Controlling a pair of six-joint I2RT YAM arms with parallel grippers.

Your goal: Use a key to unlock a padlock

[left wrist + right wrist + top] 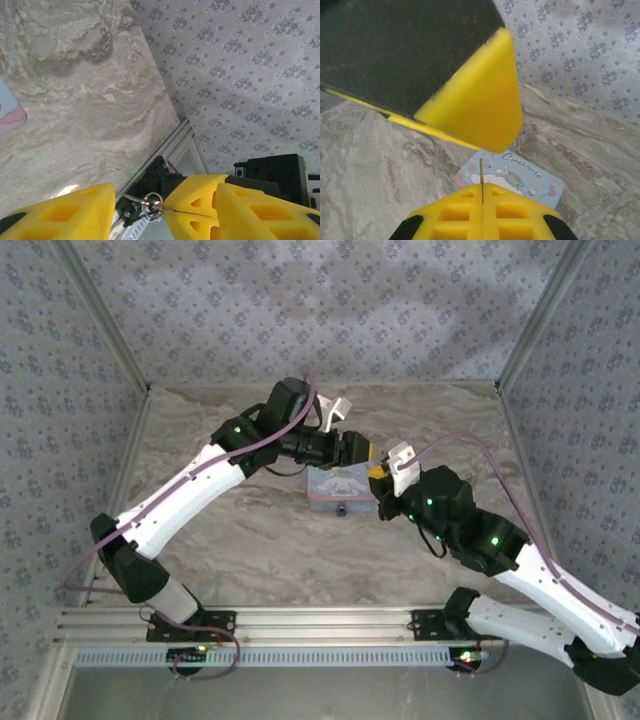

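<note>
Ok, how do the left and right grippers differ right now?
The left gripper has its fingers apart; the right gripper has them pressed together. The right gripper pinches the key, its blade sticking out; the left gripper grips nothing. Both have yellow fingers and meet by the cartoon tin.

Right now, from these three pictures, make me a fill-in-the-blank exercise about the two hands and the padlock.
1. The right hand is shut on a thin metal ____.
2. The left hand is ____, its fingers apart.
3. The small dark padlock sits at the near side of the cartoon ____.
Missing words: key; open; tin.
</note>
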